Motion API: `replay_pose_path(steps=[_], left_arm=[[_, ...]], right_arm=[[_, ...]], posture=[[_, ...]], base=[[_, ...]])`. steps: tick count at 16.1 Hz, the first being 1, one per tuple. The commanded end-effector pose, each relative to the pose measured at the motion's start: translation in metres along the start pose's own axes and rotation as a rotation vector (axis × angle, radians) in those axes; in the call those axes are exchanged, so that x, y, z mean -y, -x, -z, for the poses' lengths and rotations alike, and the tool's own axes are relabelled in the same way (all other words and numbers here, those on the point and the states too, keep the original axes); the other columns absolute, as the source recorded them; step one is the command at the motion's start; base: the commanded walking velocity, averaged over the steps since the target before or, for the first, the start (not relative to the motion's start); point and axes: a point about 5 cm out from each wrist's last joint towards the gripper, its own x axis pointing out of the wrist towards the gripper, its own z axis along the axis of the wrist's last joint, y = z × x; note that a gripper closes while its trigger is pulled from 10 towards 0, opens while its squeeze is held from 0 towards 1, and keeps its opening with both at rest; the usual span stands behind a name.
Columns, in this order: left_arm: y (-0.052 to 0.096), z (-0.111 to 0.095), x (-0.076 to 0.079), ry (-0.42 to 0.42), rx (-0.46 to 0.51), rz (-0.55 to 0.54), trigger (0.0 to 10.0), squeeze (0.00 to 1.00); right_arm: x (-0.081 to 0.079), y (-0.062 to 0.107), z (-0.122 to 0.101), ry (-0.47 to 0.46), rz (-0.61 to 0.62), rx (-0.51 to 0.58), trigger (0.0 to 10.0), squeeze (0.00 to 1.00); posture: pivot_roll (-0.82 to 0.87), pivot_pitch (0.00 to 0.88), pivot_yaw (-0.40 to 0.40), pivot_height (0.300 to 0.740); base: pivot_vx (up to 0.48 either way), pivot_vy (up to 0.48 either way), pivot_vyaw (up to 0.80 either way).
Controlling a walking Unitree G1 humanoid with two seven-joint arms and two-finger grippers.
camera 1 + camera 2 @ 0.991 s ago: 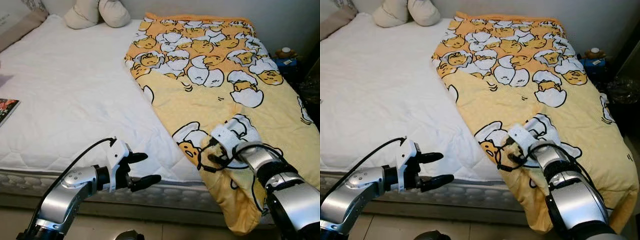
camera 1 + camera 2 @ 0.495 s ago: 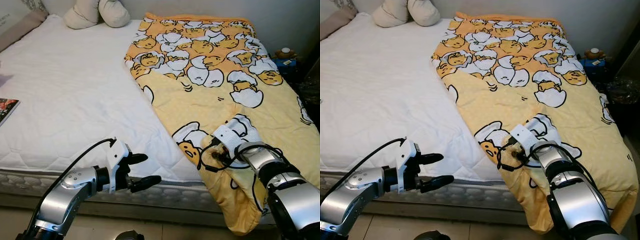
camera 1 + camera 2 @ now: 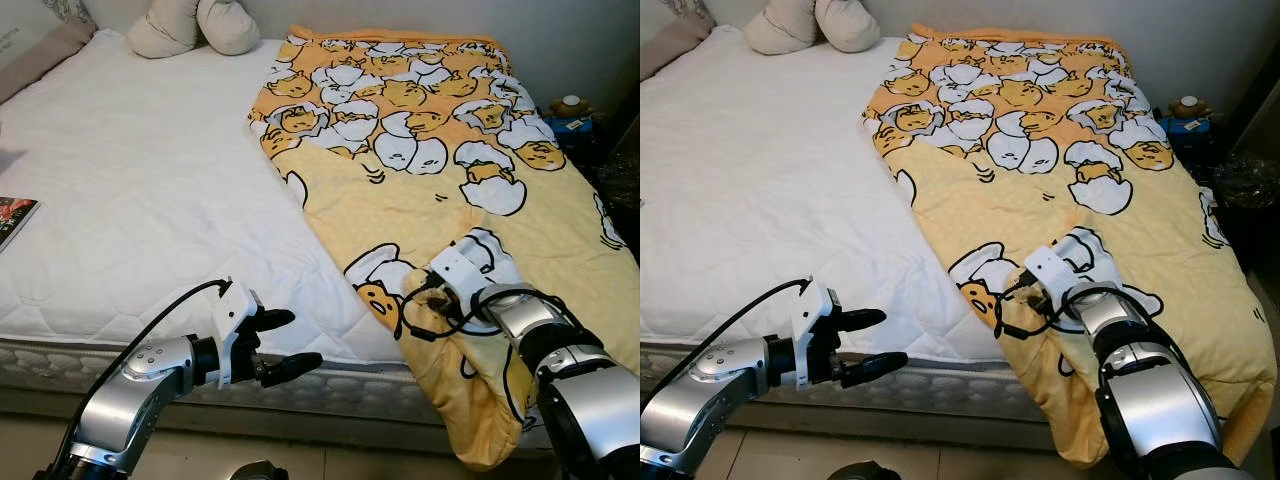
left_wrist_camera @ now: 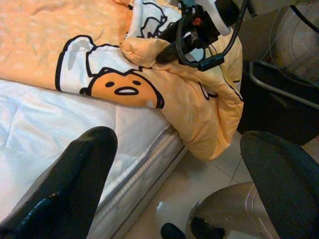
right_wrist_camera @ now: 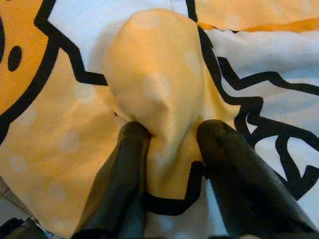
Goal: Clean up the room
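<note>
A yellow-orange blanket (image 3: 420, 190) printed with cartoon eggs covers the right half of a white bed (image 3: 150, 200), and its lower corner hangs over the foot edge. My right gripper (image 3: 451, 299) sits at that corner, its fingers (image 5: 124, 174) shut on a bunched fold of the blanket (image 5: 154, 99). My left gripper (image 3: 290, 342) hovers open at the mattress front edge, left of the blanket, holding nothing. From the left wrist, the pinched fold (image 4: 144, 50) and the right gripper (image 4: 174, 47) show ahead.
Two cream pillows (image 3: 195, 25) lie at the head of the bed. A magazine (image 3: 12, 218) rests on the bed's left edge. Beside the bed on the right stands a dark nightstand with small items (image 3: 570, 115). Tiled floor (image 4: 199, 179) lies below the foot edge.
My right gripper has shut on the blanket corner and bunched it up a little. The left arm has barely moved.
</note>
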Motion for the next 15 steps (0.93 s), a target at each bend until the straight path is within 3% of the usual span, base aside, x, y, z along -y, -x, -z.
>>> replay_pose_path(steps=[1, 4, 9, 12, 15], left_arm=[[-0.001, -0.003, -0.001, -0.019, 0.002, -0.004, 10.0, 0.00], [-0.004, -0.009, -0.004, -0.030, 0.015, -0.004, 10.0, 0.00], [0.005, -0.013, -0.008, -0.035, 0.026, -0.034, 10.0, 0.00], [0.007, -0.010, -0.007, -0.023, 0.030, -0.044, 10.0, 0.00], [0.005, -0.010, -0.004, -0.019, 0.043, -0.038, 10.0, 0.00]], right_arm=[[0.005, 0.003, 0.004, -0.028, 0.007, 0.005, 0.0, 0.00], [0.012, 0.007, 0.006, -0.043, 0.003, 0.012, 0.0, 0.00], [0.033, 0.023, -0.004, -0.067, -0.059, 0.105, 0.0, 0.00], [0.050, 0.043, -0.012, -0.133, -0.181, 0.230, 0.0, 0.00], [0.048, 0.059, -0.014, -0.085, -0.373, 0.362, 0.0, 0.00]], posture=[[-0.02, 0.000, 0.023, 0.740], [-0.01, 0.000, 0.013, 0.740], [0.00, 0.000, 0.016, 0.740], [-0.01, 0.000, 0.023, 0.740], [-0.03, 0.000, 0.021, 0.740]], base=[[0.000, 0.000, 0.00], [0.000, 0.000, 0.00], [0.000, 0.000, 0.00], [0.000, 0.000, 0.00], [0.000, 0.000, 0.00]])
